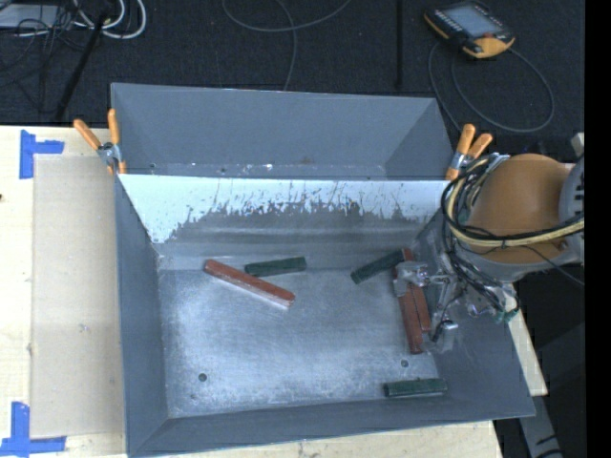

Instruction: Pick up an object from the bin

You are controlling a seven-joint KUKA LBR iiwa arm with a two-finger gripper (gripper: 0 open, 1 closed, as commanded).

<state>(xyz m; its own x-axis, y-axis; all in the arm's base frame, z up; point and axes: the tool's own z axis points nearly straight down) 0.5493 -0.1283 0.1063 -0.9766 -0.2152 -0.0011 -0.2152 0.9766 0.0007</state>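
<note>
Your gripper (431, 305) is down inside the bin (286, 141), at the right side of the floor, close to the right wall. It sits over the brown bar (413, 324), which lies on the floor there and runs roughly top to bottom in the camera view, slightly tilted. The bar's upper end shows just above the gripper hardware; its lower end pokes out below. You can't tell from this angle how far the gripper is open or whether it has hold of the bar; touching or just above, can't say. The orange cover (520, 208) and looped cables (463, 227) on the wrist sit above the bin's right rim. Nearest neighbour is the tilted green bar (377, 267), just up-left of the gripper, with one end near the brown bar's top; whether they touch isn't clear. The bottom green bar (414, 387) lies flat near the front wall, below the brown bar and apart from it. Further left, well apart from the gripper, the red bar (248, 282) lies diagonally mid-floor. The left green bar (276, 266) is just beside its upper side; touching or not, can't tell. All five bars lie flat on the floor.
</note>
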